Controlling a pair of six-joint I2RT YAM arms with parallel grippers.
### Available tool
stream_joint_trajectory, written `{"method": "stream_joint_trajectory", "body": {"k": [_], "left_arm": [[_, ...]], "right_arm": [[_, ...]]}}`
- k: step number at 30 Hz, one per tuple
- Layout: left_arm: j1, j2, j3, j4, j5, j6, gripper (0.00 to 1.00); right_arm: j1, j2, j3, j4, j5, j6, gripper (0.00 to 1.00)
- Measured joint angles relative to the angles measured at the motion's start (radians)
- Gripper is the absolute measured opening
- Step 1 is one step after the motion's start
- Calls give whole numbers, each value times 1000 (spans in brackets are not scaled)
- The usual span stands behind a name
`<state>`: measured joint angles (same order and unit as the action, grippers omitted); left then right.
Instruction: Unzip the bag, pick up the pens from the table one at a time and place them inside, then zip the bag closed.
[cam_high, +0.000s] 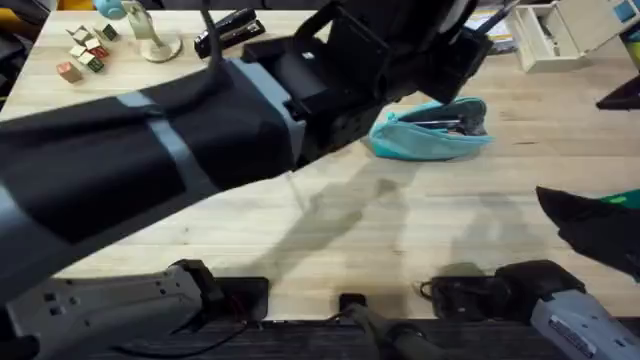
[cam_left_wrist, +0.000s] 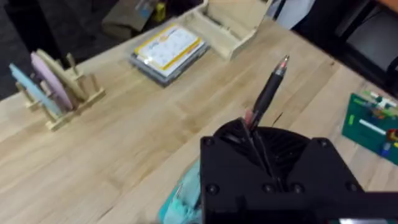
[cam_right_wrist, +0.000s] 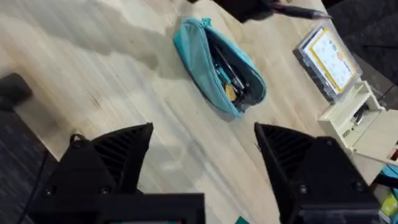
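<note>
The bag (cam_high: 432, 130) lies unzipped on the table (cam_high: 400, 240) at about 1 o'clock from centre, dark items visible inside. A pen (cam_left_wrist: 268, 93) is pinched in the left gripper (cam_left_wrist: 252, 124); the right gripper (cam_right_wrist: 205, 155) is spread and empty. A miss is judged possible if the pen is released off the narrow opening. No legible writing is found; the clear box (cam_right_wrist: 328, 59) shows a yellow label, unreadable.

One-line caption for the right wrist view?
Right gripper, jaws open, hangs above the table near the unzipped teal bag with pens inside.
</note>
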<state>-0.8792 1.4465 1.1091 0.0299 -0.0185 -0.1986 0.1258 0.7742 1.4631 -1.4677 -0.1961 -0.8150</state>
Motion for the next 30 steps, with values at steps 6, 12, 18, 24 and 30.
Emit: {"method": "stream_joint_trajectory", "body": {"k": [6,12,18,24,30], "left_arm": [[-22,73,0,110,8,-1,45],[-27,187,0,237,74,-4,45],[-27,274,0,292,104,-4,45],[-27,333,1,267,105,-5,45],[-26,397,1,148,105,20,45]], "right_arm": [[2,0,0,-1,0,0,998],[2,0,0,-5,0,0,998],[2,0,0,-7,0,0,998],[2,0,0,-7,0,0,998],[2,0,0,-7,0,0,998]]}}
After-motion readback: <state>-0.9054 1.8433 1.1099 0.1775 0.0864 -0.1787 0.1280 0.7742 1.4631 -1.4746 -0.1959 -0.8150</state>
